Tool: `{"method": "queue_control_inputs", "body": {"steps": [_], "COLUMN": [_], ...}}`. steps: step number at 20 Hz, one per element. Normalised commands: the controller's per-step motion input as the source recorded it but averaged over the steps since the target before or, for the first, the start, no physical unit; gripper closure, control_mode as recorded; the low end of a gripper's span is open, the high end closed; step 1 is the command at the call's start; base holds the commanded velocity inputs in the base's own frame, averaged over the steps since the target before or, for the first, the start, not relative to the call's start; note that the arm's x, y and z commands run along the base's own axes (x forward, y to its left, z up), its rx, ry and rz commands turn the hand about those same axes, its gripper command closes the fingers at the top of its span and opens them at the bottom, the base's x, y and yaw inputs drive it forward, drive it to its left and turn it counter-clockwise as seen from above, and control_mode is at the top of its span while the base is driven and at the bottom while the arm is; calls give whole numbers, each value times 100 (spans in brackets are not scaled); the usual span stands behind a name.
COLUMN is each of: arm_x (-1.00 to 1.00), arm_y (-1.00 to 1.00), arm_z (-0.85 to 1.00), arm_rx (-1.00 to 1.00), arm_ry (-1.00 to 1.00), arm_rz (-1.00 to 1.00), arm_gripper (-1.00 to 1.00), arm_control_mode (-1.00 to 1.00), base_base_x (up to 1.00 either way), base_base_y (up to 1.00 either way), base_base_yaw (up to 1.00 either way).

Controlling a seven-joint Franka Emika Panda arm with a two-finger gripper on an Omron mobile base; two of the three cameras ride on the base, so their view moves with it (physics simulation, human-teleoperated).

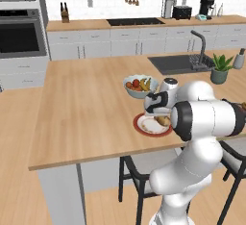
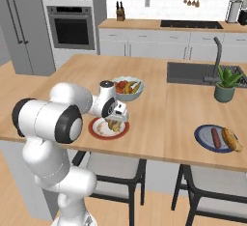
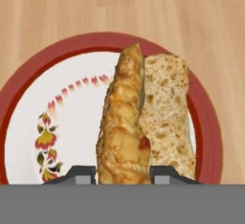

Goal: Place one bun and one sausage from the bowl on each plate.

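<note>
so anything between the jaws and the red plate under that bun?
Nothing visible. In the hand view the golden bun sits between the two fingertips, directly over the red-rimmed plate, with its pale cut face showing alongside. Whether the golden bun already touches the plate can't be told.

arm point(image 1: 202, 116): glossy white rounded links; joints: dark bands | finger tips point(image 3: 82, 174): small, dark grey

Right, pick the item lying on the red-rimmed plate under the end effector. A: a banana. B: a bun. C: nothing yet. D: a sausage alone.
B: the hand view shows a golden split bun on the red-rimmed plate, flanked by the end effector fingertips.
</note>
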Motion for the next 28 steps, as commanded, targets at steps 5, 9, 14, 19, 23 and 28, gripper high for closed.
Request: {"method": "queue_control_inputs", "body": {"steps": [5,9,14,19,23,28], "arm_x": [18,3,-63,-81,-68,-27], "arm_y": [0,-1,-12,0,0,23], "arm_z": [0,2,48,83,97,92], "arm_rx": [0,0,0,0,0,0], "arm_ry": [0,0,0,2,4,6], "arm_rz": [0,0,0,0,0,0], "arm_gripper": [-100,-100,-100,-100,-100,-100], "arm_control_mode": [-100,-100,-100,-100,-100,-100], "base_base_x": [0,0,0,0,0,0], "base_base_y": [0,0,0,0,0,0], "base_base_yaw": [0,0,0,0,0,0]}}
